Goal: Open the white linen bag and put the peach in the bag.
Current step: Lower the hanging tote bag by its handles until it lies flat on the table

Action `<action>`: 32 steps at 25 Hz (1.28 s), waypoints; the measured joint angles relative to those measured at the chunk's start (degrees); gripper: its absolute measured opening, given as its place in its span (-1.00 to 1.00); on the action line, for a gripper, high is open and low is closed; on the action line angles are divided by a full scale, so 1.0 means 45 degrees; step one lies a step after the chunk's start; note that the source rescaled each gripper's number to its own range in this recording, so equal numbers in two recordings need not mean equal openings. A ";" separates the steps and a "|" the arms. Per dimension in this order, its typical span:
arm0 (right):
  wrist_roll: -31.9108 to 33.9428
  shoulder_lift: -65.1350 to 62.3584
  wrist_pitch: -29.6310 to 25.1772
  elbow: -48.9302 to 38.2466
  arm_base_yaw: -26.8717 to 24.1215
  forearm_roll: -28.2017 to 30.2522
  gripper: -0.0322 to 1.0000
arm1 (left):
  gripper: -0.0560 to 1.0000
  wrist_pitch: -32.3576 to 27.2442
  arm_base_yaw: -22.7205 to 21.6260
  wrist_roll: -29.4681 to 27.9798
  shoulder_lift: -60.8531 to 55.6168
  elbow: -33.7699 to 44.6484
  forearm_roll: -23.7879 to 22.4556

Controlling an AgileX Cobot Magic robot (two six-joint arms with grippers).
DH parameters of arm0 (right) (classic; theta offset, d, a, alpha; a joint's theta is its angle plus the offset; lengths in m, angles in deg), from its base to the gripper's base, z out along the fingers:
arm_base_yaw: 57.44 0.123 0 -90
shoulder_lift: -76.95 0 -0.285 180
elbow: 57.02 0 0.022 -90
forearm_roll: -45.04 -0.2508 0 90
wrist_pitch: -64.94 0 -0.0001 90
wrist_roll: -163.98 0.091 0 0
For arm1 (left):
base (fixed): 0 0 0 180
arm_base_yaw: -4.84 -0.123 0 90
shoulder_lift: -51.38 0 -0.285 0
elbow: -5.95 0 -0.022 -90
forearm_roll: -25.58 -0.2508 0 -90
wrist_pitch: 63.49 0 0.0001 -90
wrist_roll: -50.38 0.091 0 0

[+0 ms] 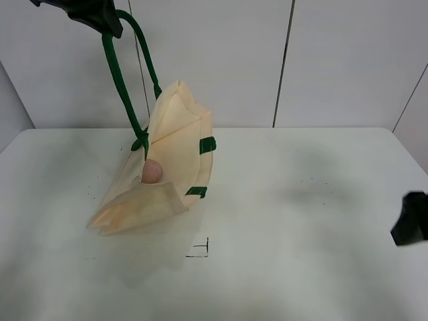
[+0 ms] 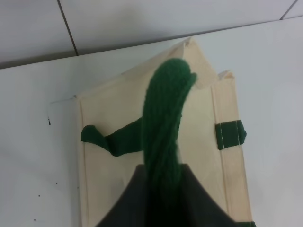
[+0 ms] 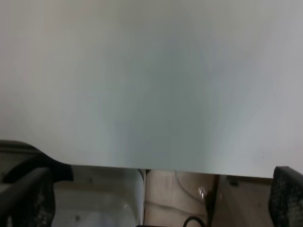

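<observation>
The peach sits in the white linen bag, job seemingly done; left claw clamps its handle, right claw gapes empty.

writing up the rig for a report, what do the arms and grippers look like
Both are matte black with no visible markings or sleeves. The left gripper is a blocky dark body whose fingers taper into a wedge. The right gripper shows as an angular black block; its pads look flat with a rough texture.
</observation>
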 joint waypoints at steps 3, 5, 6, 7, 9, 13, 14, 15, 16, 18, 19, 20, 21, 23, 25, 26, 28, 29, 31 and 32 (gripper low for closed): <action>-0.0168 -0.3081 0.1126 -0.2057 0.0000 0.0070 1.00 | -0.89 0.0000 0.0000 0.0000 0.0000 0.0000 0.0000; -0.0228 -0.5041 0.1668 -0.2982 0.0000 0.0081 1.00 | -0.89 0.0000 0.0000 0.0000 0.0000 0.0000 0.0000; -0.0215 -0.5990 0.1736 -0.3097 0.0000 0.0116 1.00 | -0.89 0.0000 0.0000 0.0000 0.0000 0.0000 0.0000; -0.0215 -0.6871 0.1900 -0.3160 0.0000 0.0146 1.00 | -0.89 0.0000 0.0000 0.0000 0.0000 0.0000 0.0000; -0.0164 -0.8282 0.2001 -0.3205 0.0000 0.0249 1.00 | -0.89 0.0000 0.0000 0.0000 0.0000 0.0000 0.0000; 0.0112 -1.0471 0.2001 -0.3252 0.0000 0.0429 1.00 | -0.89 0.0000 0.0000 0.0000 0.0000 0.0000 0.0000; 0.0112 -1.0930 0.2001 -0.3290 0.0000 0.0439 1.00 | -0.89 0.0000 0.0000 0.0000 0.0000 0.0000 0.0000; 0.0112 -1.1328 0.1985 -0.3287 0.0000 0.0455 1.00 | -0.89 0.0000 0.0000 0.0000 0.0000 0.0000 0.0000; 0.0112 -1.1574 0.1985 -0.3287 0.0000 0.0455 1.00 | -0.89 0.0000 0.0000 0.0000 0.0000 0.0000 0.0000; 0.0112 -1.1676 0.1985 -0.3287 0.0000 0.0469 1.00 | -0.89 0.0000 0.0000 0.0000 0.0000 0.0000 0.0000; 0.0112 -1.1676 0.1985 -0.3287 0.0000 0.0470 1.00 | -0.89 0.0000 0.0000 0.0000 0.0000 0.0012 0.0000; 0.0112 -1.1676 0.1985 -0.3287 0.0000 0.0483 1.00 | -0.89 0.0000 0.0000 0.0000 0.0000 0.0086 0.0000; 0.0112 -1.1686 0.1985 -0.3287 0.0000 0.0487 1.00 | -0.89 0.0000 0.0000 0.0000 0.0000 0.0163 0.0000; 0.0112 -1.1686 0.1985 -0.3287 0.0000 0.0487 1.00 | -0.89 0.0000 0.0000 0.0000 0.0000 0.0541 0.0000; 0.0112 -1.1686 0.1985 -0.3287 0.0000 0.0487 1.00 | -0.89 0.0040 0.0000 0.0000 0.0000 0.1289 0.0055; 0.0112 -1.1686 0.1985 -0.3287 0.0000 0.0487 1.00 | -0.89 0.0113 0.0000 0.0000 0.0000 0.1689 0.0157; 0.0112 -1.1686 0.1985 -0.3287 0.0000 0.0487 1.00 | -0.89 0.0968 0.0000 0.0000 0.0000 0.2791 0.0157; 0.0112 -1.1686 0.1985 -0.3287 0.0000 0.0487 1.00 | -0.89 0.1450 0.0000 0.0000 0.0000 0.3287 0.0157; 0.0112 -1.1686 0.1985 -0.3287 0.0000 0.0487 1.00 | -0.89 0.2547 0.0000 0.0000 0.0000 0.4507 0.0252; 0.0112 -1.1686 0.1985 -0.3287 0.0000 0.0487 1.00 | -0.89 0.3120 0.0000 0.0000 0.0000 0.5115 0.0252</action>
